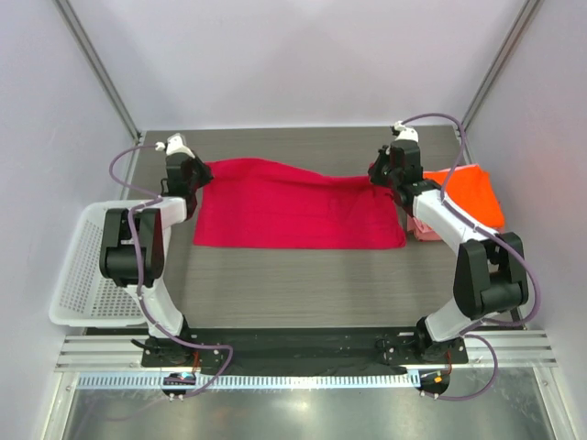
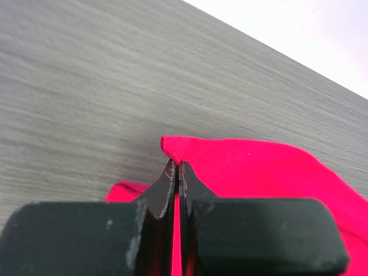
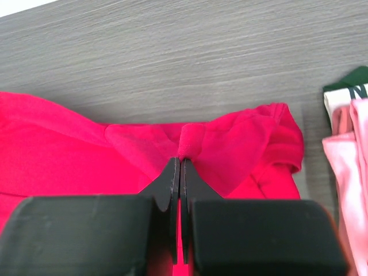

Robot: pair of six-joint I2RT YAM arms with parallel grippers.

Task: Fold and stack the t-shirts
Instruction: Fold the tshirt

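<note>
**Crimson shirt gripped at two far corners, spread on tabletop**

- Basket: white mesh, at the left edge of the tabletop, just beside the left arm.
- Left claw: clenched on the far-left corner of the crimson shirt. In the wrist view, the toothed fingers meet with a small peak of red cloth pinched at their tips.
- Crimson shirt: lies spread wide across the middle of the tabletop, between the two arms. Its near edge is flat and fairly straight. Its far edge runs wavy from one claw to the other.
- Right claw: clenched on a bunched fold at the far-right edge of the crimson shirt. The cloth puckers into soft creases on both sides of the tips.
- Pink shirt: pale, in folds, just right of the crimson shirt. In the top view it is largely hidden under the right forearm.
- Orange shirt: folded, at the far right of the tabletop, touching the pink shirt. How the two overlap cannot be told.
- Green-and-white cloth: a small piece beyond the pink shirt, seen only at the edge of the right wrist view. Its kind cannot be told.
</note>
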